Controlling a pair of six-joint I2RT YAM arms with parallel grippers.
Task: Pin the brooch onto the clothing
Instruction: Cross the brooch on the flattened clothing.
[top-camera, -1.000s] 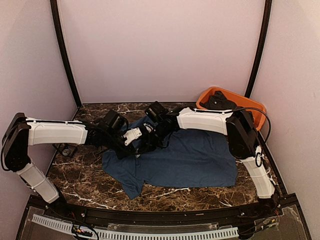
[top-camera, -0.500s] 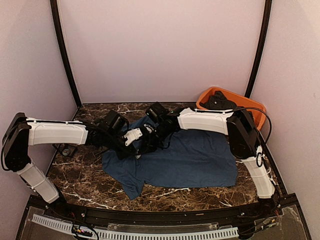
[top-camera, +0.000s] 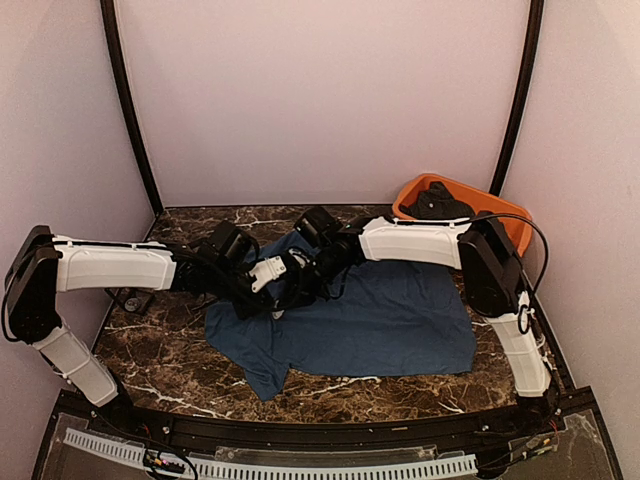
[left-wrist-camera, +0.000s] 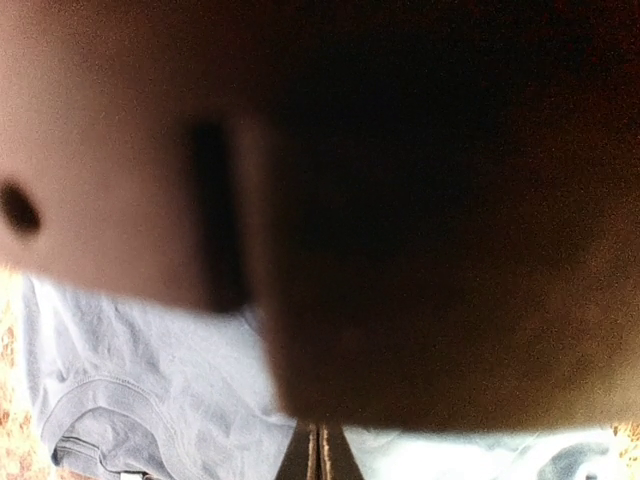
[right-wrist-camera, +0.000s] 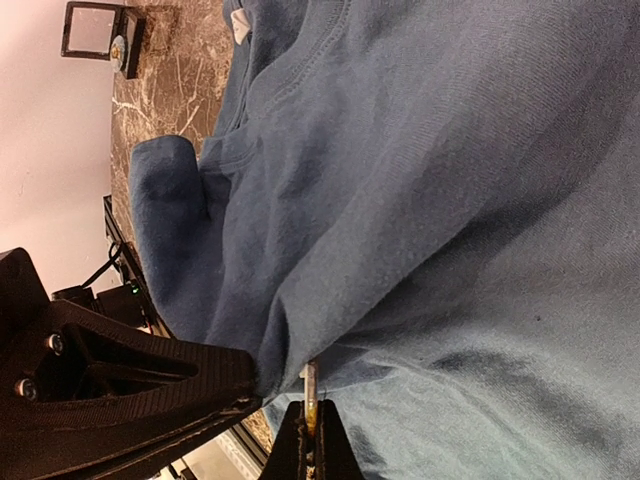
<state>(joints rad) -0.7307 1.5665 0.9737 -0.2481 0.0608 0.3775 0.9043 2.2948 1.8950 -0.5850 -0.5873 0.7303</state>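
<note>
The clothing, a dark navy T-shirt (top-camera: 390, 315), lies spread on the marble table. In the right wrist view the shirt (right-wrist-camera: 430, 180) fills most of the frame. My right gripper (right-wrist-camera: 312, 445) is shut on the brooch (right-wrist-camera: 311, 383), a thin metal piece whose tip touches the underside of a raised fold. My left gripper (right-wrist-camera: 235, 385) comes in from the left and pinches that fold at its tip. In the top view both grippers, left (top-camera: 283, 297) and right (top-camera: 306, 284), meet over the shirt's left part near the collar. The left wrist view is mostly blocked by a dark blur; its fingers (left-wrist-camera: 318, 455) are pressed together.
An orange tub (top-camera: 505, 222) holding dark items stands at the back right corner. A small black display box (top-camera: 135, 298) sits on the table at the left, also in the right wrist view (right-wrist-camera: 95, 30). The table's front rail runs along the near edge.
The right arm's elbow has shifted slightly to the right. Both grippers stay together over the shirt's fold, almost unmoved.
</note>
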